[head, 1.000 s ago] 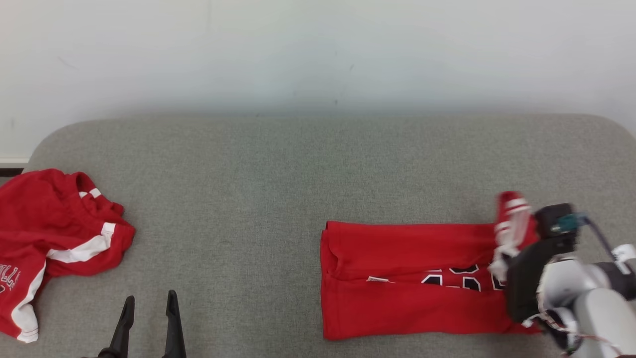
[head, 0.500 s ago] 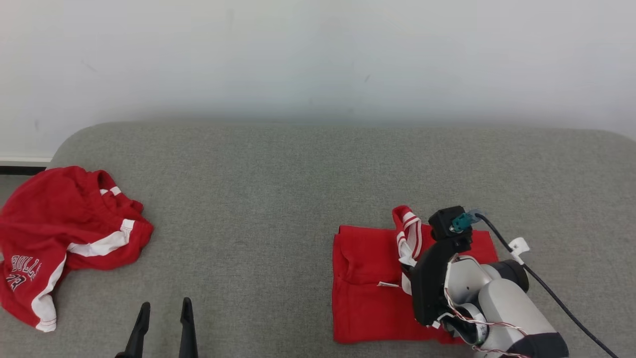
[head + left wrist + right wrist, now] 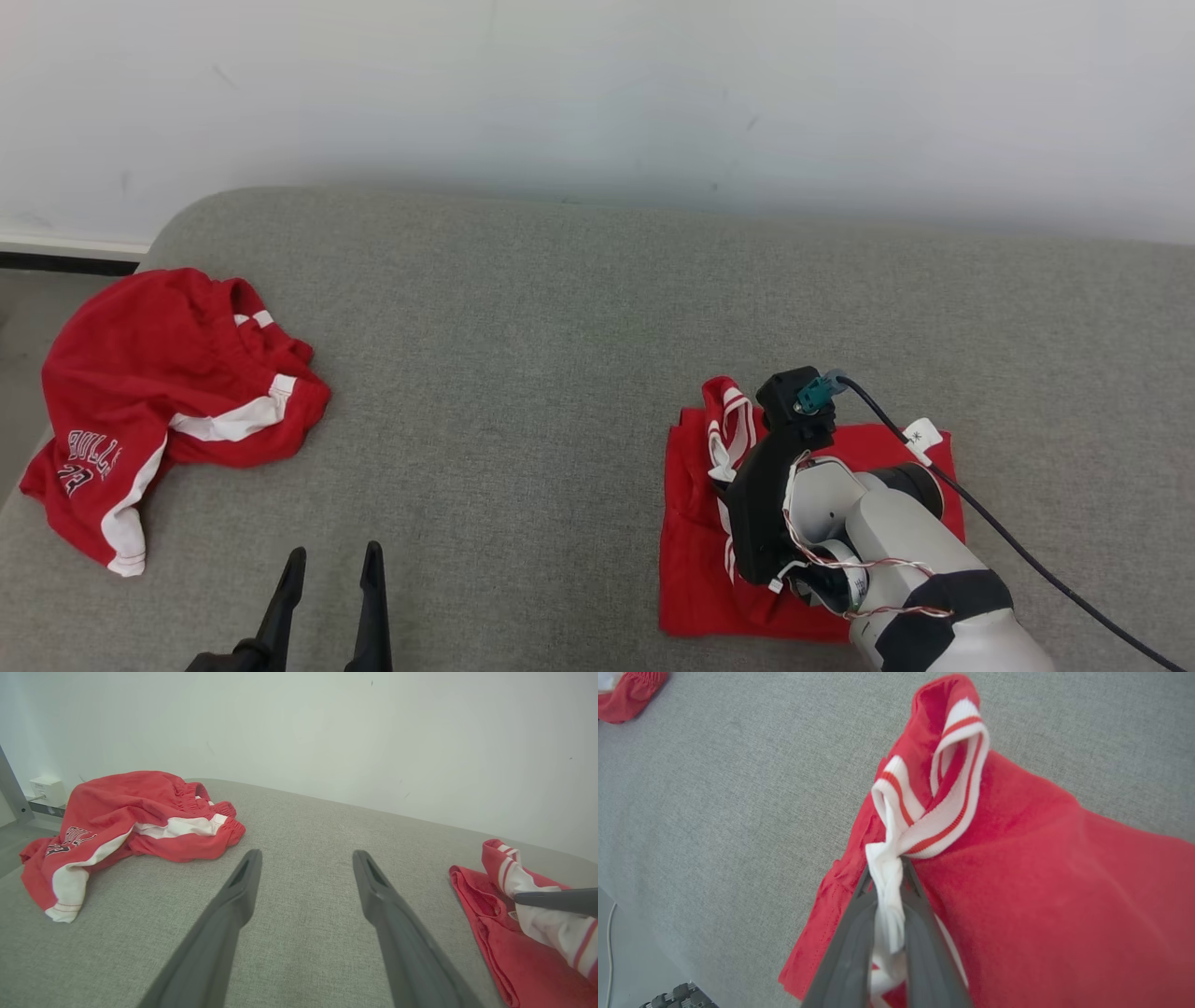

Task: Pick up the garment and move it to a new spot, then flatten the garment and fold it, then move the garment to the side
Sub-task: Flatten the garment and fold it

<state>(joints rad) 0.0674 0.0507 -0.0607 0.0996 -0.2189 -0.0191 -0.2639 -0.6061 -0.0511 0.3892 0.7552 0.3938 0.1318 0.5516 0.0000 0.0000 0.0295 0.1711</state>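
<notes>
Right pincer (image 3: 885, 868): clenched on the striped trim (image 3: 957, 812) of the red jersey (image 3: 691, 569), the white-and-red band bunched between its dark fingers and raised off the layer beneath.
Left pincer (image 3: 334, 551): spread wide and holding nothing, above the table (image 3: 523, 373) near its front edge, fingers pointing toward the wall (image 3: 597, 93).
Jersey: folded into a roughly square red stack on the table's right front part, directly under the right pincer. The gripped trim arches over the stack's left edge.
Shorts (image 3: 140, 373): a crumpled red pair with white stripes and dark lettering, at the table's left end, well apart from the jersey.
Table: grey cloth top with rounded corners, set against the pale wall.
</notes>
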